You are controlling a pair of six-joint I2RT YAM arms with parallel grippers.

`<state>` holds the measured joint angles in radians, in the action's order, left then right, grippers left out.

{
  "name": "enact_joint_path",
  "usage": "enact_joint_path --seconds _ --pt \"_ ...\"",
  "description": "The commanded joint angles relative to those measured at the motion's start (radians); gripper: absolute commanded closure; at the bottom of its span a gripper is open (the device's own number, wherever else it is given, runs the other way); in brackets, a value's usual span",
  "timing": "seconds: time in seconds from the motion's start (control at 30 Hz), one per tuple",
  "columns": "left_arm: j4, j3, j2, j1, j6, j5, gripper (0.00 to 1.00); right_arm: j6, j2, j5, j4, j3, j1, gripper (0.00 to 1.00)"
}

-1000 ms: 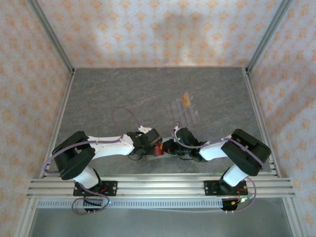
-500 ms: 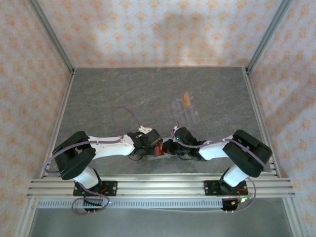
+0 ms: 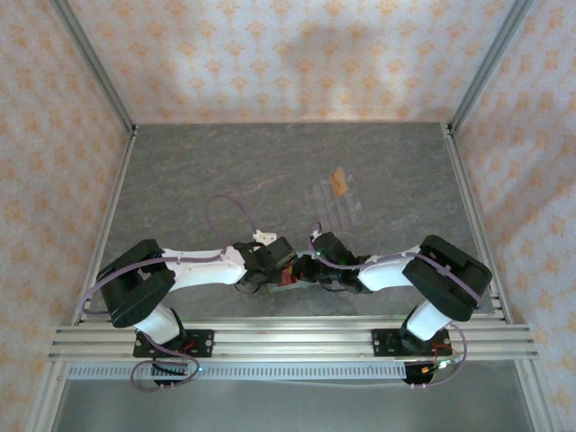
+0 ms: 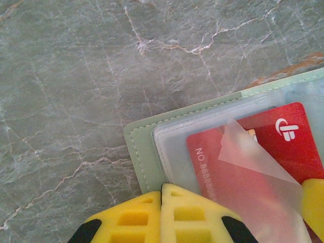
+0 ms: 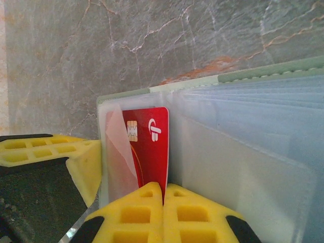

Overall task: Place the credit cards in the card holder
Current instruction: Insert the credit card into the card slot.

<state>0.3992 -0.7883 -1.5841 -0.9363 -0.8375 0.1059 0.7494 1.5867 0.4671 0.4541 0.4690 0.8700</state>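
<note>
Shifted slightly leftward, the right hand pinches the red plastic credit card, partly inside the sage-green fold-over card holder, whose edge the closed left hand grips. A skewed push could crumple the clear pocket flap, jamming the card.

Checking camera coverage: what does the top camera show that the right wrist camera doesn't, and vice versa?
Top camera: the left arm and right arm, plus the clear tray with an orange card at its far end. Right wrist: the chip and logo on the red card, tucked in a clear pocket. Both: the green card holder and red card.
</note>
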Motion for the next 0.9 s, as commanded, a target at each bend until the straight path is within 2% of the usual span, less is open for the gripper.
enact_joint_path --seconds 0.0,0.2,0.4,0.53,0.87 --pt "-0.060 0.045 -0.074 -0.003 -0.014 -0.026 0.98 0.007 0.073 0.038 -0.170 -0.036 0.048 0.92" --pt "-0.066 0.051 -0.078 -0.005 -0.018 -0.026 0.98 0.018 0.061 0.070 -0.136 -0.039 0.048 0.80" --pt "-0.072 0.061 -0.071 -0.005 -0.023 -0.024 0.98 -0.013 -0.035 0.013 -0.274 -0.025 0.048 0.70" --pt "-0.078 0.070 -0.065 -0.006 -0.028 -0.026 0.98 -0.036 -0.085 -0.039 -0.397 0.009 0.049 0.66" --pt "-0.086 0.081 -0.058 -0.006 -0.029 -0.025 0.98 -0.080 -0.162 -0.114 -0.554 0.079 0.040 0.61"
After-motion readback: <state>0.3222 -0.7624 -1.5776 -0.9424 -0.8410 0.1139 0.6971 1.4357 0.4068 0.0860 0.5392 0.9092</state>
